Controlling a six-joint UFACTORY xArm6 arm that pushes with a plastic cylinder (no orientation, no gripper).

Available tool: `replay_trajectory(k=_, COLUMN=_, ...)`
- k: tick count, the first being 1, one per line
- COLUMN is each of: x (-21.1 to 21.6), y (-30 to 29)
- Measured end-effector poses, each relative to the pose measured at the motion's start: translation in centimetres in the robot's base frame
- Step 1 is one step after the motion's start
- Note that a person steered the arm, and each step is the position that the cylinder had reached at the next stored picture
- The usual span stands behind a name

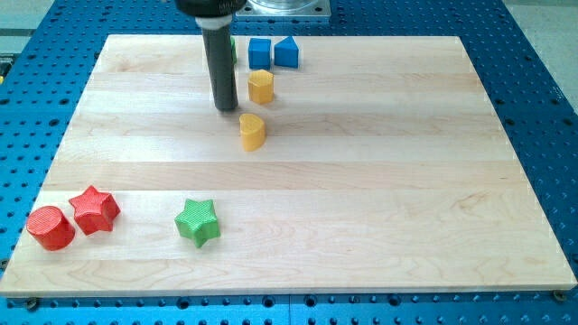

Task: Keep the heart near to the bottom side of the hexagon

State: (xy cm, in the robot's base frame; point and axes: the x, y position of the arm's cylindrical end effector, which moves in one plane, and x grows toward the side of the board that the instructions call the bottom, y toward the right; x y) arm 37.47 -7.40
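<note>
A yellow hexagon (261,86) stands near the view's top, left of the middle. A yellow heart (252,131) sits just below it, slightly to the left, with a small gap between them. My tip (226,108) rests on the board to the left of both, a little above and left of the heart and not touching it.
A blue cube (259,52) and a blue triangular block (286,51) sit at the top edge above the hexagon. A green block (233,47) is mostly hidden behind the rod. A red cylinder (51,227), a red star (95,209) and a green star (198,222) lie at the bottom left.
</note>
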Motion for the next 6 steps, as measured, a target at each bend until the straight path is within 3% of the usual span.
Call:
replay_trajectory(k=1, x=0.6, y=4.6)
replay_trajectory(k=3, x=-4.2, y=4.9)
replay_trajectory(k=4, x=-1.9, y=8.8)
replay_trajectory(k=5, x=3.2, y=12.6)
replay_trajectory(k=6, x=7.9, y=8.4)
